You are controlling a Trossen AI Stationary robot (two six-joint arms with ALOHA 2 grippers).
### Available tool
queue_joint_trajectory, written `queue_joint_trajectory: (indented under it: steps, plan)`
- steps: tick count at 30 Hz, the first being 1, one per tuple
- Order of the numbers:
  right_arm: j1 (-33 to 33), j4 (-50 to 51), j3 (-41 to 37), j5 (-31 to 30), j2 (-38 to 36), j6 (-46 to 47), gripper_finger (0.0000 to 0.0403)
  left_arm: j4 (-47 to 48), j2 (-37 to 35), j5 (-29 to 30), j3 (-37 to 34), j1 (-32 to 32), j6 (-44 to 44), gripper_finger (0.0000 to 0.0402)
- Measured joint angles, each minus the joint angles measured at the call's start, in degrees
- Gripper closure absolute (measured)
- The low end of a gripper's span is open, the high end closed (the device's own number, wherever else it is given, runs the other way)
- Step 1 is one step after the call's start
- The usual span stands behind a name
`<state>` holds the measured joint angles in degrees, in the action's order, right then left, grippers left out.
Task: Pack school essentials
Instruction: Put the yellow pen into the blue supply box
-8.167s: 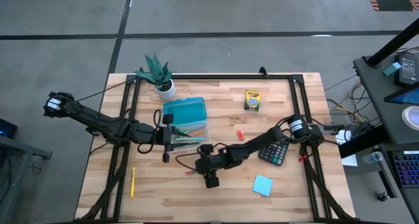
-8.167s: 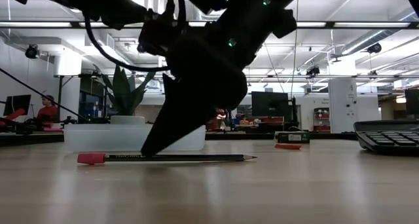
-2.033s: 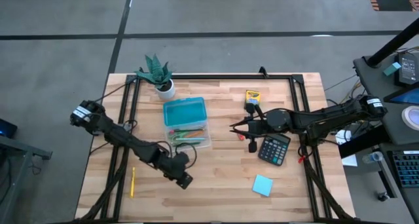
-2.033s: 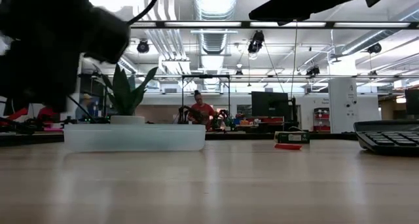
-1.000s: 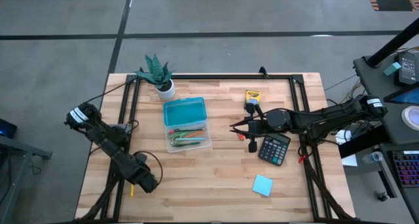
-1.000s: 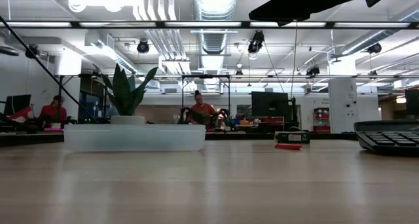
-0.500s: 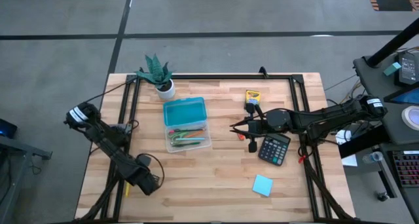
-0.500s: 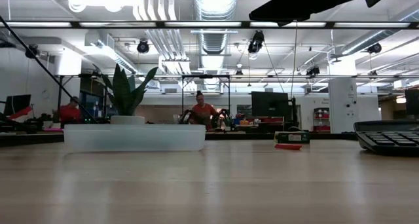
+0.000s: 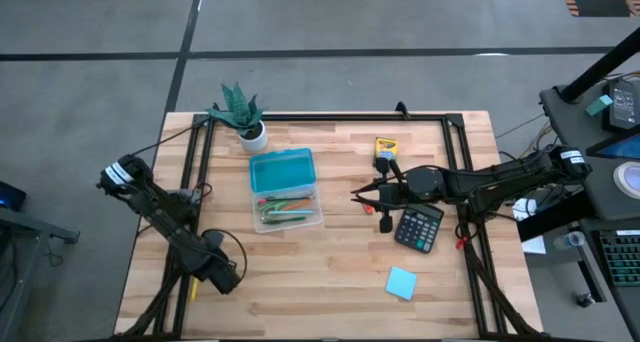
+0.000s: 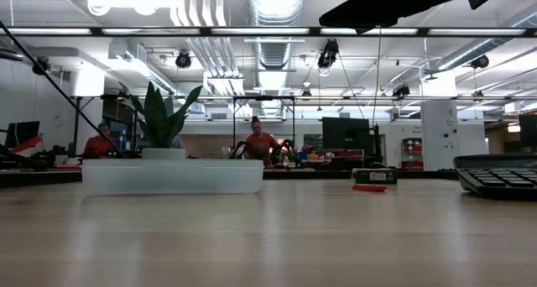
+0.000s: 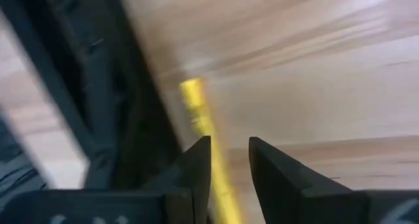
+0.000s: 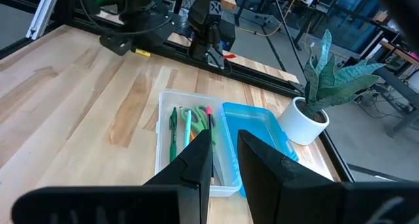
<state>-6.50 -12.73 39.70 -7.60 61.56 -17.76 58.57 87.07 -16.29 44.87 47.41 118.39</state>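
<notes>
Left gripper [image 9: 215,274] sits low at the table's [image 9: 330,282] near-left corner, over a yellow pencil [image 11: 200,122]. Only its wrist view shows the fingers [image 11: 196,162] slightly spread, the pencil running between them and not pinched; from above the arm hides nearly all of the pencil. Right gripper [image 9: 362,198] hangs above the table's middle, right of the clear box [image 9: 285,204], fingers a little apart and holding nothing. Its wrist view shows what the level view cannot: green and red pens [image 12: 186,129] lying inside the box, its blue lid [image 12: 252,135] open beside the potted plant [image 12: 321,96]. From above, the crayon box [image 9: 385,150], calculator [image 9: 418,228] and blue sticky pad [image 9: 401,283] lie on the table's right half. The level view catches the small red piece [image 10: 370,187] lying loose in front of the crayon box.
</notes>
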Motion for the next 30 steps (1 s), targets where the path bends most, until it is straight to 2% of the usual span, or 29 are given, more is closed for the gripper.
queue_joint_trajectory:
  steps: [3, 7, 20, 23, 30]
  plan:
    - [0.00, -0.01, 0.00, 0.00, 0.00, 0.00, 0.0339, 2.35, 0.86, -3.31, 0.17, 0.07, -0.02, 0.0349]
    - [0.00, -0.01, 0.00, 0.00, 0.00, 0.00, 0.0339, 2.52, 2.34, -4.08, -0.03, 0.29, -0.05, 0.0395]
    - [0.00, 0.03, 0.00, 0.00, 0.00, 0.14, 0.0339, -0.92, 9.43, -6.00, 0.22, 0.19, -3.54, 0.0400]
    - [0.00, 0.07, 0.00, 0.00, 0.00, 0.13, 0.0339, -0.87, 9.34, -5.06, 1.26, -0.15, -3.53, 0.0400]
    - [0.02, 0.01, 0.00, -0.02, 0.02, -0.24, 0.0339, -1.38, 4.31, 0.11, 2.60, -0.56, -3.41, 0.0400]
